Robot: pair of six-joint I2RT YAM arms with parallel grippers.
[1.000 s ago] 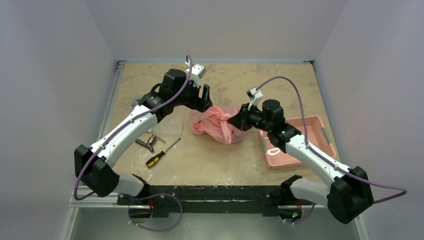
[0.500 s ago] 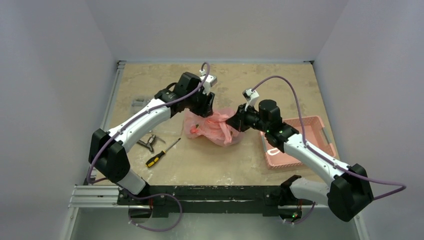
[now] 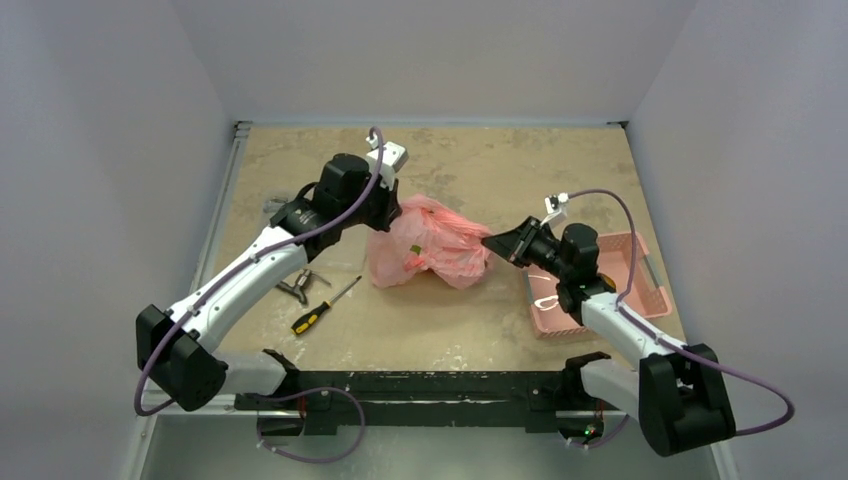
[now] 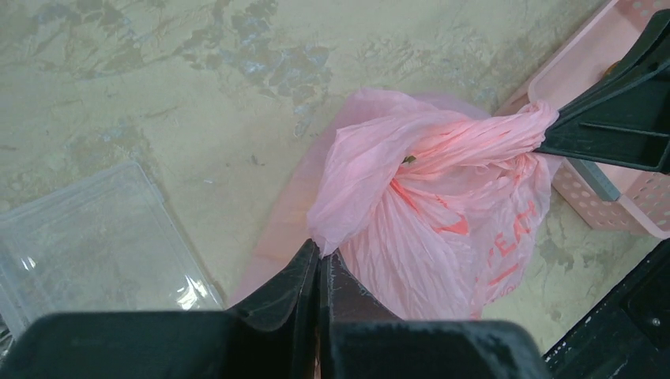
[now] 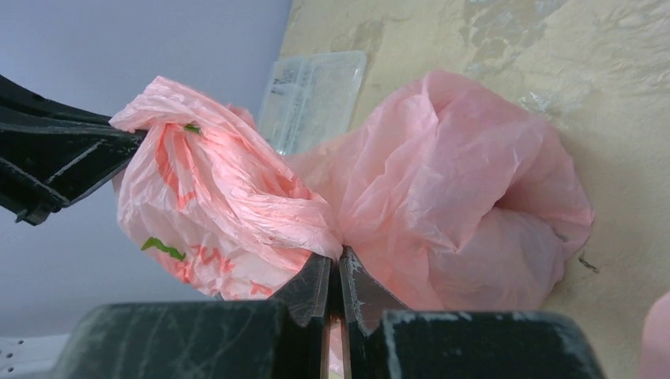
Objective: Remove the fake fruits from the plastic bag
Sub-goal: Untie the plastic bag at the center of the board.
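A robotics lab test cell: plain pale walls (image 3: 430,50) box in a worn, stained tabletop (image 3: 480,330). A cabled left arm (image 3: 250,275) and right arm (image 3: 620,325) are bolted to a rail (image 3: 430,386) at 6 o'clock. A screwdriver (image 3: 322,307) and pliers (image 3: 297,287) lie at 8 o'clock.

2 arms (image 3: 235,292), white links (image 3: 622,328), black joints (image 3: 345,182), purple cables (image 3: 598,191)

The plastic bag (image 3: 430,245) hides its contents, and the pink basket (image 4: 624,205) runs off the left wrist view.
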